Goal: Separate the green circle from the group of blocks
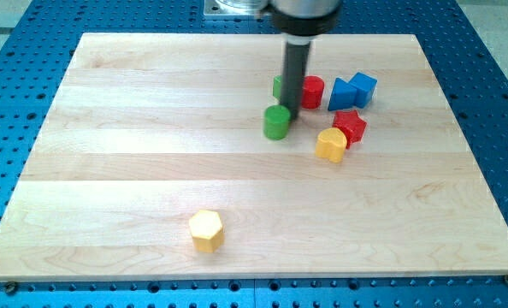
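Board: wooden board [151, 162] lying on a blue perforated table [493, 103]; the board fills most of the view.
Rod: dark straight rod descending from the view's top, slightly right of the board's centre line, near the board's top edge.
My tip: my tip [293, 115] rests on the board just at the upper right side of the green circle; contact or a hairline gap cannot be told apart.
Pincer state: the arm carries no pincer; it ends in the rod only, so nothing opens or closes and nothing is held.
Green circle: green circle [276, 121], an upright cylinder, in the board's upper half, right of centre, at the lower left fringe of the group.
Second green block: green block [279, 86] mostly hidden behind the rod, toward the top edge; shape cannot be told.
Red cylinder: red cylinder [312, 91] just right of the rod, close to the top edge.
Blue blocks: blue triangle [341, 94] and blue cube [363, 88], touching each other, right of the red cylinder.
Red star: red star [350, 125] below the blue blocks.
Yellow block near group: yellow block [331, 145], rounded outline, touching the red star at its lower left.
Yellow hexagon: yellow hexagon [206, 230] alone near the board's bottom edge, left of centre, well apart from the group.
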Robot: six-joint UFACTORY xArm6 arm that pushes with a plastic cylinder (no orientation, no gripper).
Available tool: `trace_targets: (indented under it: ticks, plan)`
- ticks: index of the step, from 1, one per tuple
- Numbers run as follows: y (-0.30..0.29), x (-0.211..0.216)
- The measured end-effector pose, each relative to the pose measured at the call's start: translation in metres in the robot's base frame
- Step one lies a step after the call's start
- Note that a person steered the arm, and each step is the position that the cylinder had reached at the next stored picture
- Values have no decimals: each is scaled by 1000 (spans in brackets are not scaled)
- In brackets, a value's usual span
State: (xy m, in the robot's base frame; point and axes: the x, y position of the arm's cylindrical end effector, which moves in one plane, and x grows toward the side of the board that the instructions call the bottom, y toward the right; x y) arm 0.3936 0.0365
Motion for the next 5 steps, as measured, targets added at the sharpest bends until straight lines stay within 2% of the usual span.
trace_targets:
  ticks: [1,2,3,5]
  plan:
    - [47,18]
    - [1,45]
    - [-103,43]
    - [-169,62]
